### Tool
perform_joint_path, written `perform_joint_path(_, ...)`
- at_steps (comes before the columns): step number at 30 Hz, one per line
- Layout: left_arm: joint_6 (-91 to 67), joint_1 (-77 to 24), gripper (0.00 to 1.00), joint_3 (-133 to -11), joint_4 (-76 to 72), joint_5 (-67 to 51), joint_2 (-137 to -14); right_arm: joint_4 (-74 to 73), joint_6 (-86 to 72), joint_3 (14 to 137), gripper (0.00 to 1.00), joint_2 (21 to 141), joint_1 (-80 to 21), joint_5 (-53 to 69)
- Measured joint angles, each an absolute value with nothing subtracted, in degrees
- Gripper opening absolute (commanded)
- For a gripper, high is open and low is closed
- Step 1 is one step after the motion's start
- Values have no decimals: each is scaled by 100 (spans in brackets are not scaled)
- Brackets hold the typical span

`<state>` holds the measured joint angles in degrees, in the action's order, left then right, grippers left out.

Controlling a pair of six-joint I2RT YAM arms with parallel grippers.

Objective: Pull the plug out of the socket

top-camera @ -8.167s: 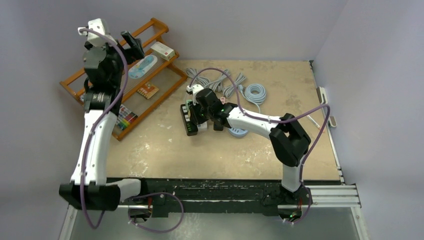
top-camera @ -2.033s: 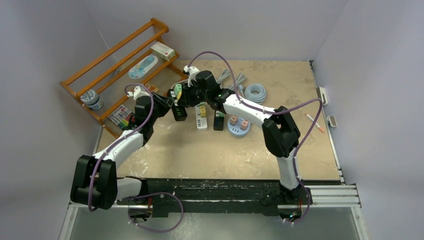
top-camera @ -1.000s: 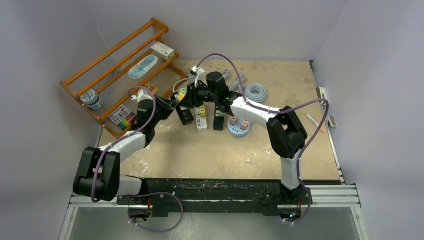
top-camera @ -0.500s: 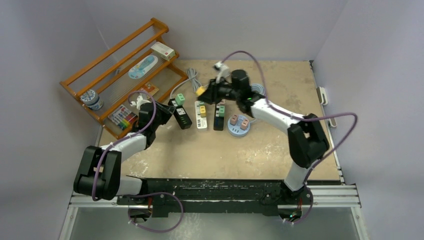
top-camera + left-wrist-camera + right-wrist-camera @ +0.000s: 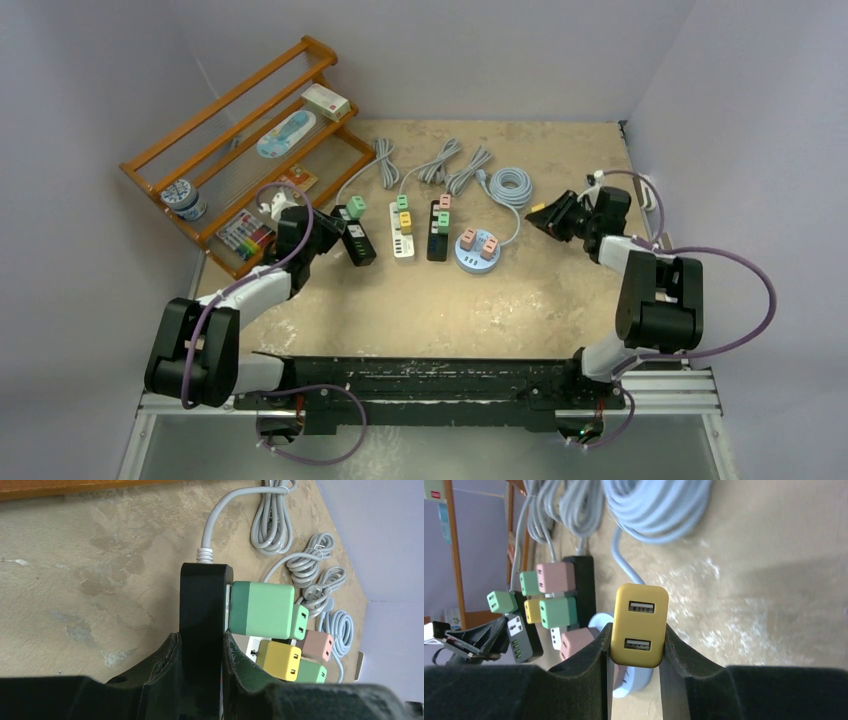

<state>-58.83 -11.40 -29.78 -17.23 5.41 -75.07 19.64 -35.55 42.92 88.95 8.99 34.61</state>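
Right gripper [image 5: 636,641] clamps yellow plug [image 5: 640,614], clear of any socket, far right over tabletop [image 5: 450,300]; left gripper [image 5: 201,652] pinches black power strip [image 5: 201,597]; best lower plug flat before releasing.

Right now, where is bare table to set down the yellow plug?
Bare: the beige table's near half, between the round pale-blue socket and the arm bases; also the far right corner beyond the coiled grey cable. Crowded: around the black and white power strips.

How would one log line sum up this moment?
left gripper: shut on black power strip | right gripper: holds yellow plug, unplugged | green plug: plugged in
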Motion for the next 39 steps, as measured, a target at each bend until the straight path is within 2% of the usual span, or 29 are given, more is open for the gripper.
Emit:
perform_joint_path(9, -5734, -1140, 0, -3127, -1481, 585, -7507, 2165, -4169, 3988, 0, 9627, 1929, 3857)
perform_joint_path(13, -5719, -1140, 0, -3159, -1424, 587, -7507, 2265, -4263, 4036, 6, 9765, 2349, 3787)
perform_joint_path(18, -5717, -1140, 0, -3242, -1345, 576, -7511, 2259, -4263, 4460, 28, 10051, 2344, 3632)
perform_joint_path(21, -5690, -1140, 0, -3352, -1256, 556, -7529, 2322, -4298, 4860, 35, 10324, 2327, 3610)
perform_joint_path(23, -5677, -1140, 0, -3415, -1236, 532, -7564, 2351, -4342, 5135, 52, 10538, 2327, 3610)
perform_joint_path(28, -5647, -1140, 0, -3461, -1223, 471, -7607, 2386, -4423, 5459, 79, 10881, 2327, 3607)
perform_joint_path(35, -5634, -1140, 0, -3461, -1227, 458, -7607, 2244, -4436, 5516, 83, 10787, 2265, 3328)
perform_joint_path(39, -5588, -1140, 0, -3465, -1232, 373, -7607, 1837, -4274, 5551, 83, 10178, 1745, 2571)
